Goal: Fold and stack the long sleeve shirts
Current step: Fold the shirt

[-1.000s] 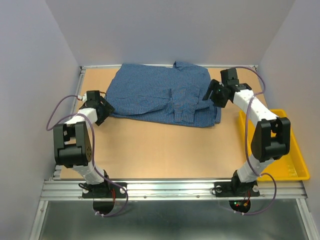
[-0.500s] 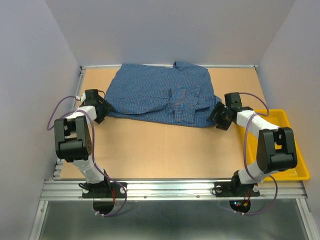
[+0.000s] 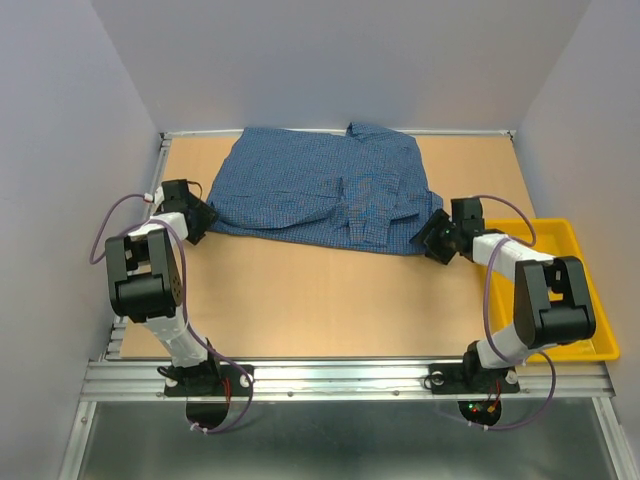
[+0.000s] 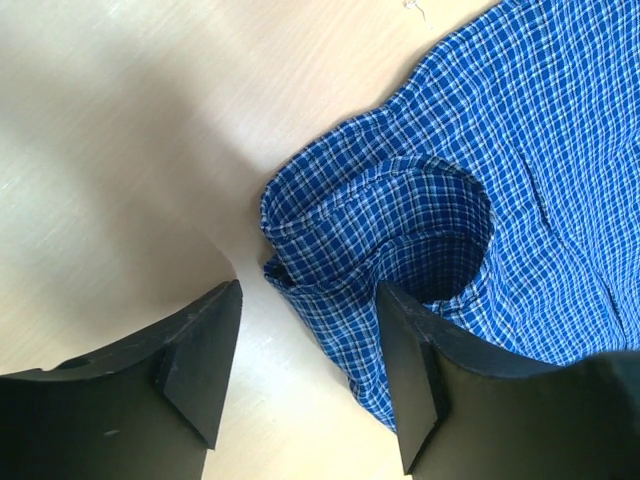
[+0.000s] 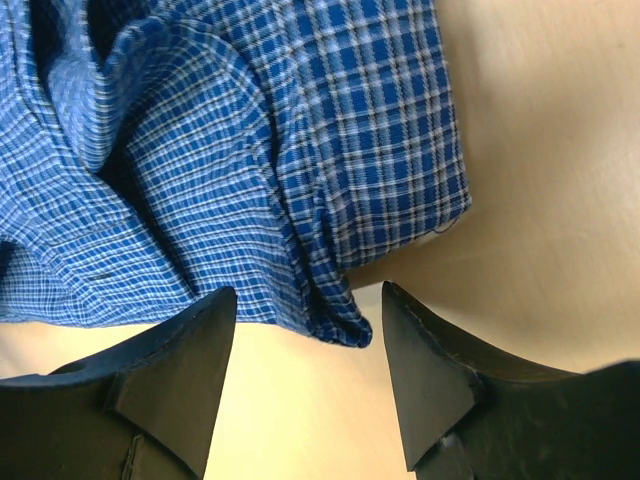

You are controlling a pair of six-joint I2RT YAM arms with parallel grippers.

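Observation:
A blue fine-checked long sleeve shirt (image 3: 320, 190) lies partly folded across the far half of the table. My left gripper (image 3: 198, 222) is open, low at the shirt's left bottom corner; in the left wrist view the corner's folded hem (image 4: 330, 240) sits just ahead of the open gripper (image 4: 310, 330). My right gripper (image 3: 436, 238) is open, low at the shirt's right bottom corner; in the right wrist view that corner (image 5: 340, 320) hangs between the tips of the open gripper (image 5: 308, 335). Neither holds cloth.
A yellow plastic tray (image 3: 585, 330) lies at the table's right edge, beside the right arm. The wooden table (image 3: 320, 300) is bare in front of the shirt. Grey walls close the left, right and back.
My right gripper has come down and forward from the shirt's right side to its right bottom corner. My left gripper has shifted slightly left at the left corner.

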